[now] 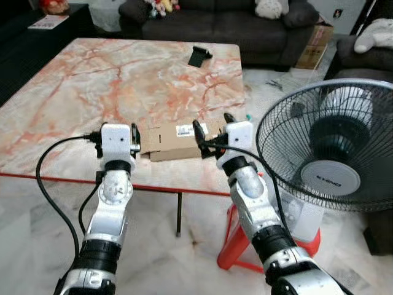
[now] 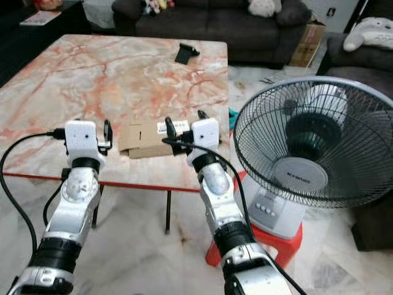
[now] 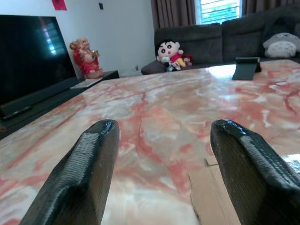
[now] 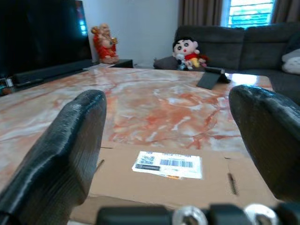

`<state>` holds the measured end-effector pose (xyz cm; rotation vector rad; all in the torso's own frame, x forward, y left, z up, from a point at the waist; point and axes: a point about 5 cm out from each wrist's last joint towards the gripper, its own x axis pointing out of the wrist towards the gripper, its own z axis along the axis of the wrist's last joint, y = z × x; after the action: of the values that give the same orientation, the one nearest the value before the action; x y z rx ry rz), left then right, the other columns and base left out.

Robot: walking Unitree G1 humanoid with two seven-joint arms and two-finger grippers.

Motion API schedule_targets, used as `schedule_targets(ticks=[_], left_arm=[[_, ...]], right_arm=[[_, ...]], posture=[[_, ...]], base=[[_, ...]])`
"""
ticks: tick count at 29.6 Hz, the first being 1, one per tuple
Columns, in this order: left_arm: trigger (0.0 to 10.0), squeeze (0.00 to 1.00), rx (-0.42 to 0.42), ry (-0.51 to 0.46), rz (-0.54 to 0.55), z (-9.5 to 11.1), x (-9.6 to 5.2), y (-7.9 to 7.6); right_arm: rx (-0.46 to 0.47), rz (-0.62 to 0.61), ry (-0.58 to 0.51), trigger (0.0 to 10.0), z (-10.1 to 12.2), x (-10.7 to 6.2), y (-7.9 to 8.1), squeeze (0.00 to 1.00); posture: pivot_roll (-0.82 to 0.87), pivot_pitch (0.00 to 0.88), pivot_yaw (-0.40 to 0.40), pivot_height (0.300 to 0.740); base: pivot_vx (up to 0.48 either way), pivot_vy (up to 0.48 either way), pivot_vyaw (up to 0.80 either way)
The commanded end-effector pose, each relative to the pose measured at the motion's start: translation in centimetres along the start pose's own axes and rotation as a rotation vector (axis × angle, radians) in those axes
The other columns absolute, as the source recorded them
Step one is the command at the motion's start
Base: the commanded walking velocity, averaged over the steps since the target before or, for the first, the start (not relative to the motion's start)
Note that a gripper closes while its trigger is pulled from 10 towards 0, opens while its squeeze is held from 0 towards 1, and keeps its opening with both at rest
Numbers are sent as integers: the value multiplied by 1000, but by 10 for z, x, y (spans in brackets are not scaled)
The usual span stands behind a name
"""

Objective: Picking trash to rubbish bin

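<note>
cardboard [image 1: 175, 140] lies flat on the tabletop [image 1: 110, 80] near the front edge, shipping label [image 4: 168, 165] facing up, between my two arms. it's the trash here, flattened box, so it sits low and gives little to bite on from above.

my right gripper [image 1: 212, 130] is at the cardboard's right end, fingers spread wide apart, holding nothing. right wrist view looks straight along the sheet with the label between the two fingers [image 4: 61, 154], so i judge it's lined up to slide over the near edge and pinch. my left gripper [image 1: 136, 136] sits just beside the cardboard's left end, also wide open and empty; in its wrist view a cardboard corner [image 3: 215, 197] shows by one finger [image 3: 79, 173], bare marble ahead. both arms flanking it likely because a flat sheet is easier to take from either end.

grab not yet made. no rubbish bin that i can make out in these views, so carrying comes later.

other stuff: black phone stand [image 1: 199, 56] far across the tabletop, standing fan [image 1: 328, 144] on a red stool [image 1: 236, 243] close to my right arm, risk of bumping it when i lift or turn. sofa [image 1: 215, 18] behind.
</note>
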<state>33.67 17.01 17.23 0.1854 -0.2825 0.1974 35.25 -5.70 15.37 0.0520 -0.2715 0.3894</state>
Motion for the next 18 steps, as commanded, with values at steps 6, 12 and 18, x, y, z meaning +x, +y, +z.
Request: schedule_targets(ticks=[6,12,18], left_arm=[[10000,0,5,5,2,1,3,4],[10000,0,-1,12,-23,0,3,-1],[10000,0,-4,15,-32,0,3,-2]], right_arm=[[7,20,-17,10000,5,4,6,0],[9,23,-14,10000,4,3,7,0],[12,30,-8,10000,3,3,8,0]], posture=[[104,106,-7,740],[100,105,-6,740],[101,102,-6,740]], base=[[277,0,0],[278,0,0],[281,0,0]])
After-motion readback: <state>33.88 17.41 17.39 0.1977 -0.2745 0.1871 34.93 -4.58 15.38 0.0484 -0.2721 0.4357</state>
